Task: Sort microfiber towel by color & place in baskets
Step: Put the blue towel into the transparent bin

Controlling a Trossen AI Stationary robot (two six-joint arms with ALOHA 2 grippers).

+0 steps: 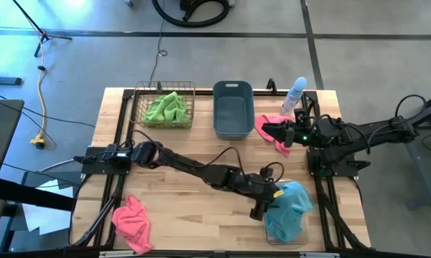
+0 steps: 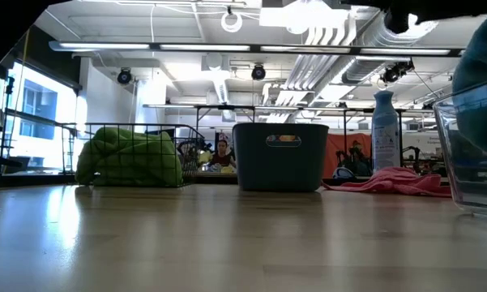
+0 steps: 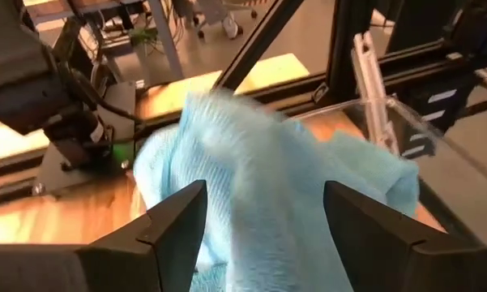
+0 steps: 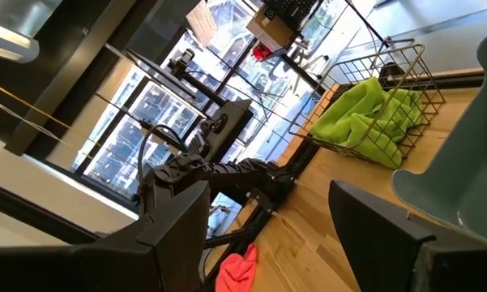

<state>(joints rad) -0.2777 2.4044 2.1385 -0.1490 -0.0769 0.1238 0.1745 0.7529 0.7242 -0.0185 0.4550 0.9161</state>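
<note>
A light blue towel [image 1: 290, 208] [image 3: 259, 162] lies heaped in the clear bin [image 1: 305, 236] [image 3: 405, 122] at the near right, part of it draped over the rim. My left gripper [image 1: 260, 210] [image 3: 263, 191] is open at the bin's left side, just above and short of the towel. A green towel fills the wire basket [image 1: 140, 97] at the far edge. One pink towel [image 1: 264, 123] lies on the table by the grey-blue tub [image 1: 233, 107]. Another pink towel [image 1: 133, 222] lies at the near left. My right gripper [image 1: 272, 131] [image 4: 267, 191] hovers open over the far pink towel.
A pale spray bottle [image 1: 295, 94] [image 2: 385, 130] stands at the far right behind the pink towel. My left arm stretches across the middle of the table. Bare wood shows at the centre and along the near edge between the pink towel and the bin.
</note>
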